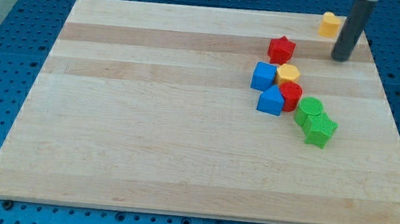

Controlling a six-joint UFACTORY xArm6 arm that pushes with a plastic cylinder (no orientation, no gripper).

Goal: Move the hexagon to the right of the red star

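Observation:
The red star lies on the board right of centre, near the view's top. A yellow hexagon-like block lies just below it, touching a blue cube on its left and a red rounded block below. My tip rests on the board to the right of the red star, about a block's width away, touching no block. A second yellow block, shape unclear, sits at the view's top, just left of the rod.
A second blue block lies left of the red rounded block. A green rounded block and a green star-like block touch each other lower right. The wooden board's right edge is near the rod.

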